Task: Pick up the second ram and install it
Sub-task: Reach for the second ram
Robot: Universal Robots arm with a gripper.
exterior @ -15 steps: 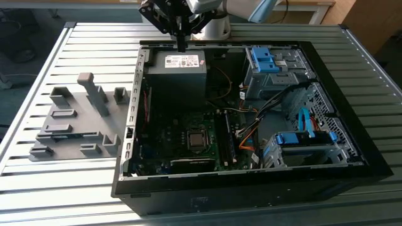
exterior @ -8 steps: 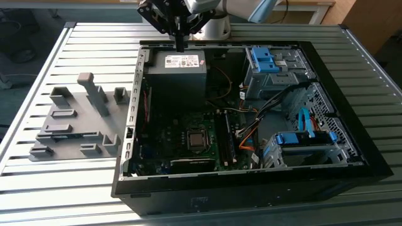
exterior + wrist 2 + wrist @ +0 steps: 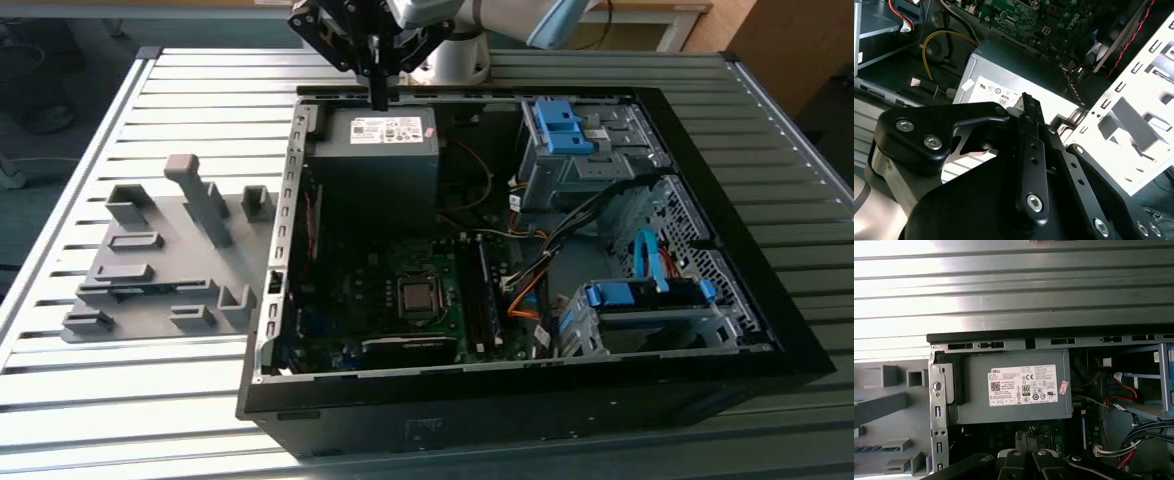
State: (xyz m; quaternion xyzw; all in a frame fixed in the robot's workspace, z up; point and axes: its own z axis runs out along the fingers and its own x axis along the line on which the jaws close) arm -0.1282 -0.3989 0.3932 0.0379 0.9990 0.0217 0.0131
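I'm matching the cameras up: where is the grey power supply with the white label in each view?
Exterior view: power supply in the case's far corner, by the gripper.
Second wrist view: power supply right behind the gripper.
First wrist view: power supply against the case rim, beyond the gripper.
Shared landmark: the gripper.
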